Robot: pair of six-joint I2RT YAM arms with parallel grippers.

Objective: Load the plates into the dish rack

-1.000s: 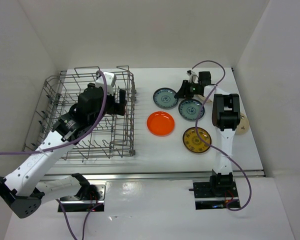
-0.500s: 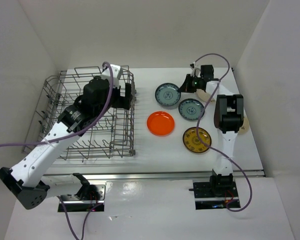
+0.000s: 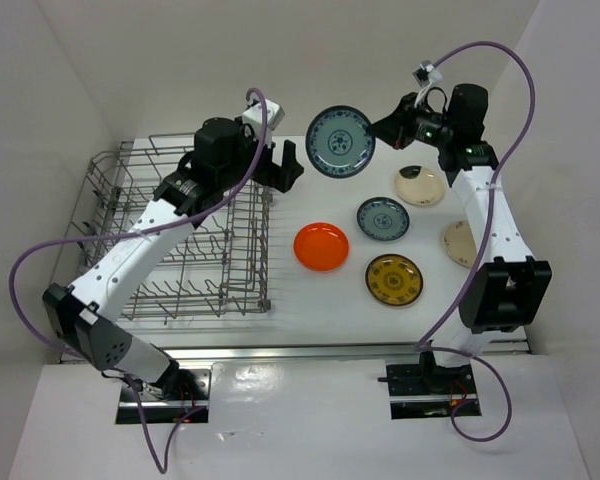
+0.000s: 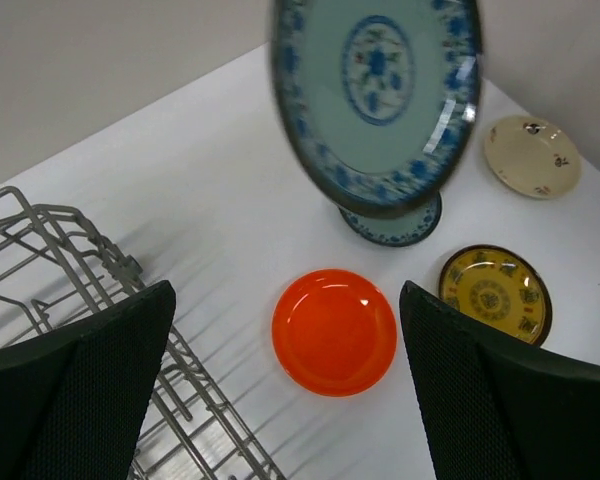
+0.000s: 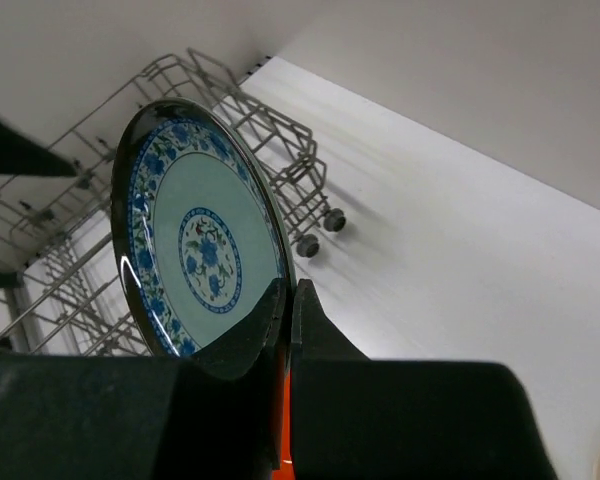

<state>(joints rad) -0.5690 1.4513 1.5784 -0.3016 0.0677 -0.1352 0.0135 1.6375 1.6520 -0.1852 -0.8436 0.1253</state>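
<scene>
While I watch the overhead feed, the right pincer (image 3: 385, 128) is clamped on the rim of one blue-green patterned plate (image 3: 340, 141) and holds it in the air above the far part of the desk (image 3: 310, 300), clear of the surface. The plate stands nearly on edge, its patterned face turned toward the overhead camera. On my right wrist feed the two fingers (image 5: 270, 310) are pressed together on the plate's lower rim, with the dish rack (image 5: 270, 140) showing behind it.

The left pincer (image 3: 275, 168) hangs over the rack's far right corner, just left of the raised plate and not touching it. Its jaws are spread wide and grip nothing; on the left wrist feed both dark fingers (image 4: 80, 390) frame the view, and the plate (image 4: 377, 95) floats ahead of them.

The dish rack (image 3: 230, 270) sits on the left half of the desk, and I see no plate in it. Five plates lie flat to its right: the orange plate (image 3: 321, 247) nearest the rack, the second blue-green plate (image 3: 383, 218) beyond it, the yellow-brown plate (image 3: 394, 280) closer to the arm bases, the dark-marked cream plate (image 3: 420, 185) under the right arm's forearm, and the other cream plate (image 3: 458, 243) partly hidden behind that arm.
</scene>
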